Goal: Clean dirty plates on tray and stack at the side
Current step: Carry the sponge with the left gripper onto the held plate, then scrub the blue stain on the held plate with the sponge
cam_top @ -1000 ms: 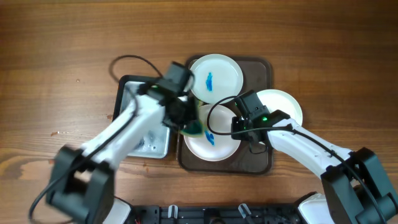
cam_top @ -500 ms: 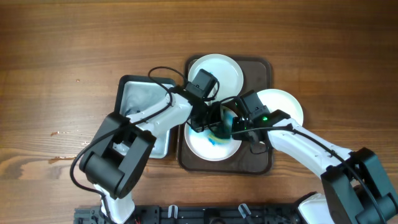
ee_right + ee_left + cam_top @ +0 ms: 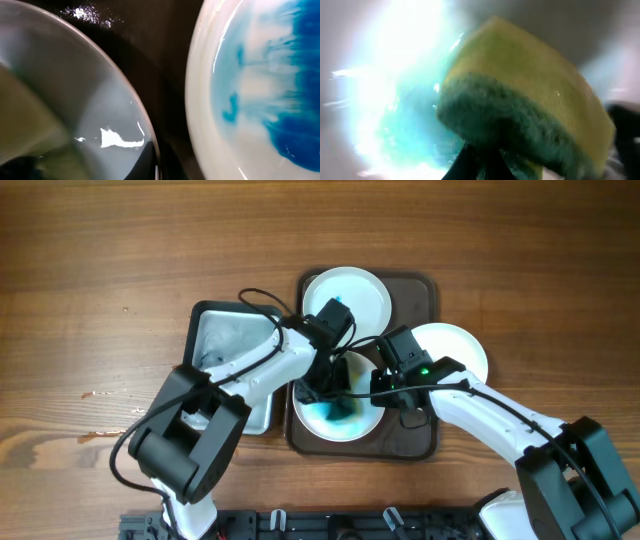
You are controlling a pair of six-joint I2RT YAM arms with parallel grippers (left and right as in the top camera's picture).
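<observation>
White links, black joints, black cables: left arm point(image 3: 250, 367), right arm point(image 3: 492, 412).

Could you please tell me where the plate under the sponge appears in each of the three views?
Overhead: the plate is the near one on the tray.
Left wrist: its glaring, blue-streaked surface fills the left, behind the sponge.
Right wrist: it fills the left side; a second plate lies right.
Shared landmark: the sponge, seen in all three.

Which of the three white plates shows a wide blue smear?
The plate at the near end of the tray, under the left hand's sponge. The far tray plate has a smaller blue smear, and the plate beside the tray shows white where visible.
</observation>
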